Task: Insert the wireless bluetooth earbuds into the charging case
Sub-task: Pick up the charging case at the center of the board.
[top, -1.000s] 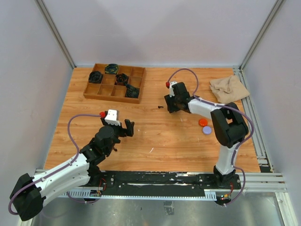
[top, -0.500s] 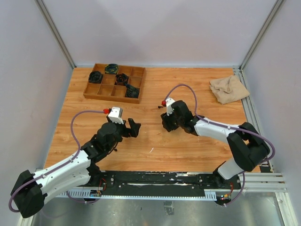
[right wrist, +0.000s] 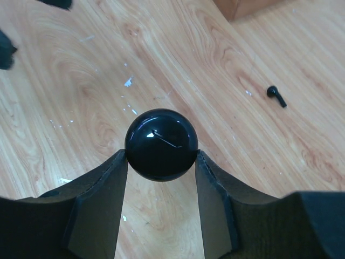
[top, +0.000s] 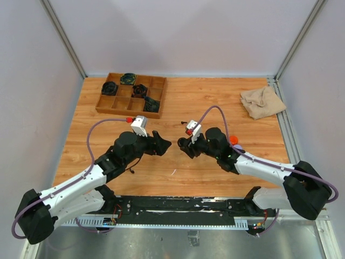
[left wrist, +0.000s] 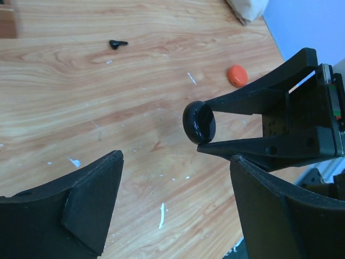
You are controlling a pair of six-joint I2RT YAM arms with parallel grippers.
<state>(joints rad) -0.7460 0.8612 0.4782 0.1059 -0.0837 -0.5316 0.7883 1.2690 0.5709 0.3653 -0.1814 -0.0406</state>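
My right gripper (right wrist: 161, 162) is shut on a round glossy black charging case (right wrist: 161, 144) and holds it above the table. In the left wrist view the case (left wrist: 199, 122) sits at the tips of the right gripper's fingers (left wrist: 253, 100). My left gripper (left wrist: 175, 178) is open and empty, facing the case with a gap between them. From above, the two grippers (top: 163, 144) (top: 183, 145) nearly meet at mid-table. One tiny black earbud (right wrist: 276, 96) lies on the wood beyond them; it also shows in the left wrist view (left wrist: 117, 43) and the top view (top: 184, 123). Another black earbud lies just right of my left arm.
A small orange round case (top: 233, 140) lies just beyond my right arm and shows in the left wrist view (left wrist: 237, 75). A wooden compartment tray (top: 102, 105) with dark items stands at the back left. A beige cloth (top: 262, 101) lies at the back right.
My right arm has swung forward and to the left with the black case, leaving the orange and lavender cases in view. My left gripper has moved right towards it.
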